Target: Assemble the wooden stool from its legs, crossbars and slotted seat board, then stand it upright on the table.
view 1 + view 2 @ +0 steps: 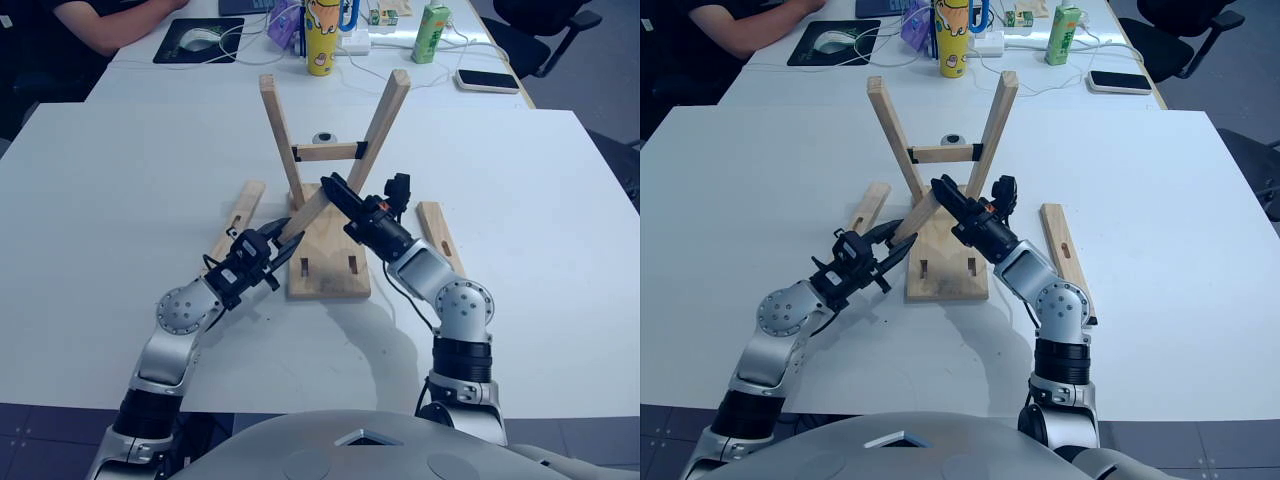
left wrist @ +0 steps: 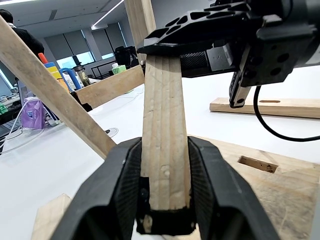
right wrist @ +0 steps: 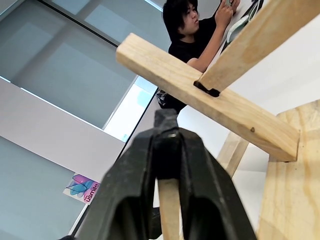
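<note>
While both tight around one tilted crossbar (image 1: pixel 381 124), left gripper (image 1: pixel 282 243) low, right gripper (image 1: pixel 333 189) higher.

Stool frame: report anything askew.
The two legs, joined by the crossbar, splay into a V over the seat board instead of standing parallel. Two loose pieces lie flat beside it.

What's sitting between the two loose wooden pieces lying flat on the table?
The slotted seat board, with the leg frame propped on it, and a crossbar held by the left gripper and right gripper. The left eye view shows this.
</note>
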{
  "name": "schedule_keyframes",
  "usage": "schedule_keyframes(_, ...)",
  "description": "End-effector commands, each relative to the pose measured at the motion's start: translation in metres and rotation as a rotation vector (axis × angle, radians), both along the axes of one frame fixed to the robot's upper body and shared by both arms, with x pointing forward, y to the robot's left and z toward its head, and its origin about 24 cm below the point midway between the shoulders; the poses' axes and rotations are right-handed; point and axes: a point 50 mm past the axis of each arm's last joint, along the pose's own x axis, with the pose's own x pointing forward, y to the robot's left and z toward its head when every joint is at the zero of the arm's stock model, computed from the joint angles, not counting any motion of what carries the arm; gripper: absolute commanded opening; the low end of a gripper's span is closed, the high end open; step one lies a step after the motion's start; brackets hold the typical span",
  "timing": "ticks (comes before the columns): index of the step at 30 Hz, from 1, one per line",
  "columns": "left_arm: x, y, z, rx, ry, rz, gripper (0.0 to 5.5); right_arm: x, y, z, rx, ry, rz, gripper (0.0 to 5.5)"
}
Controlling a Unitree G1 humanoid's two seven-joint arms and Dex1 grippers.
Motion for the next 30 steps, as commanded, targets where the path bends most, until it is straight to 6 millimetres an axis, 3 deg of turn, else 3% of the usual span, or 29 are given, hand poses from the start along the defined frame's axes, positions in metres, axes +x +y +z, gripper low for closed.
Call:
schedule_keyframes(1,0.004,0.004,-0.002,0.004,0.025,0.035,1.32,0.0,0.003,0.003,-0.009,-0.011,0.003,0.45)
schedule_keyframes(3,0.004,0.007,-0.001,-0.021,0.027,0.061,1.32,0.001,0.002,0.002,-0.021,-0.015,0.001,0.45)
schedule_keyframes(4,0.004,0.007,-0.001,-0.04,0.035,0.061,1.68,0.002,0.0,0.002,-0.033,-0.018,-0.011,0.44)
schedule_keyframes(9,0.003,0.014,0.004,-0.146,0.048,0.098,2.48,0.001,-0.026,0.0,-0.151,-0.041,-0.071,0.42)
schedule_keyframes(14,0.001,0.028,0.004,-0.234,0.058,0.182,3.34,-0.02,-0.055,0.013,-0.33,-0.118,-0.187,0.42)
schedule_keyframes(19,-0.003,0.03,0.003,-0.274,0.057,0.232,4.1,-0.04,-0.098,0.032,-0.683,-0.263,-0.545,0.42)
schedule_keyframes(23,-0.004,0.025,0.001,-0.284,0.069,0.231,4.16,-0.042,-0.117,0.029,-0.854,-0.302,-0.687,0.42)
schedule_keyframes(30,-0.002,0.023,0.001,-0.295,0.078,0.221,4.16,-0.043,-0.136,0.016,-0.917,-0.277,-0.743,0.42)
